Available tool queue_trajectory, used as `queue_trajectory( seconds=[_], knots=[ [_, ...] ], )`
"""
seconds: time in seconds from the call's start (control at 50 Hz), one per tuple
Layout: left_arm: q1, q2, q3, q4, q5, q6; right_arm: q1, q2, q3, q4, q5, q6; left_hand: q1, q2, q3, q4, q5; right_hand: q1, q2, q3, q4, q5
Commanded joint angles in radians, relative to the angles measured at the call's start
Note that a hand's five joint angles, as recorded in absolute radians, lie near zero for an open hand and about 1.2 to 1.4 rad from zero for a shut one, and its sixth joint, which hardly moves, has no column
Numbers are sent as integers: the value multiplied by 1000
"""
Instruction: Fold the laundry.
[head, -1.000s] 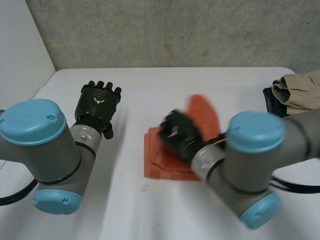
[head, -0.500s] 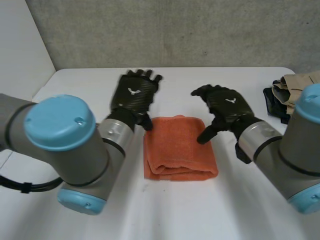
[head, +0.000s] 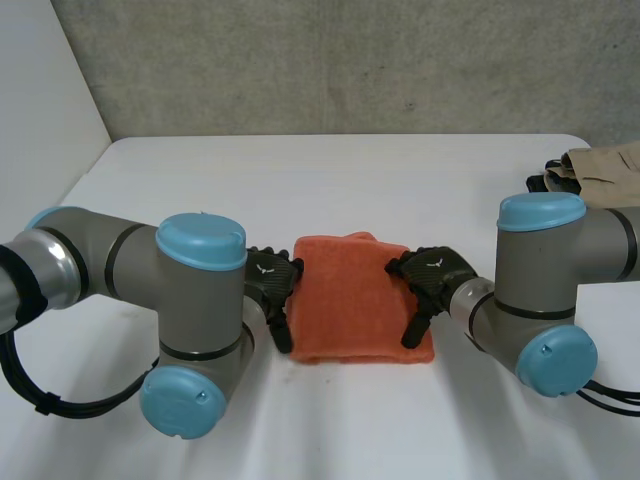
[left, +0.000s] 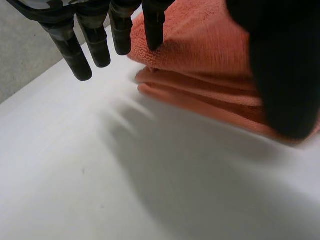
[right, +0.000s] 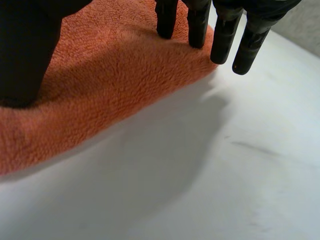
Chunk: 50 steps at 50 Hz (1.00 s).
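A folded orange towel (head: 358, 298) lies flat in the middle of the white table (head: 400, 170). My left hand (head: 272, 283) is at the towel's left edge with straight fingers (left: 120, 30) reaching down past the layered folds (left: 200, 95), and its thumb (left: 282, 75) is over the cloth. My right hand (head: 430, 278) is at the towel's right edge; its straight fingers (right: 197, 22) touch the top of the towel (right: 115, 75) near that edge. Both hands are open, one on each side of the towel.
A pile of beige and dark clothes (head: 590, 180) sits at the table's far right edge. A grey wall stands behind the table. Bare table lies in front of the towel and to the far left.
The right hand let go of the raised flap, which now lies flat, and opened. Both hands then came down and inward to the towel's left and right edges.
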Motion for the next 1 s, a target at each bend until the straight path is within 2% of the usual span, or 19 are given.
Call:
queue_trajectory(
  seconds=[0.02,0.18,0.26,0.38,0.68,1.0],
  knots=[
    [-6,109,17,-8,72,29,23,-176,66,-73,58,-41,-26,-28,-39,-29,-45,-2,-48,-39,-63,-60],
    [19,293,21,-16,240,28,64,-344,265,-271,64,-52,-14,-16,-27,-17,-33,-2,-48,-39,-63,-60],
    [39,342,20,-33,296,16,138,-364,365,-360,66,-53,-14,-16,-27,-17,-33,-2,-48,-39,-63,-60],
    [46,371,27,-71,353,-9,208,-346,442,-402,63,-41,-11,-13,-24,-14,-30,-2,-48,-39,-63,-60],
    [52,373,27,-71,358,-44,221,-143,399,-552,84,-58,-11,-13,-24,-14,-30,-2,-48,-39,-63,-60],
    [63,373,23,-65,358,-67,218,-53,302,-600,135,-158,-8,-10,-21,-11,-27,-2,-48,-39,-63,-60]
  ],
)
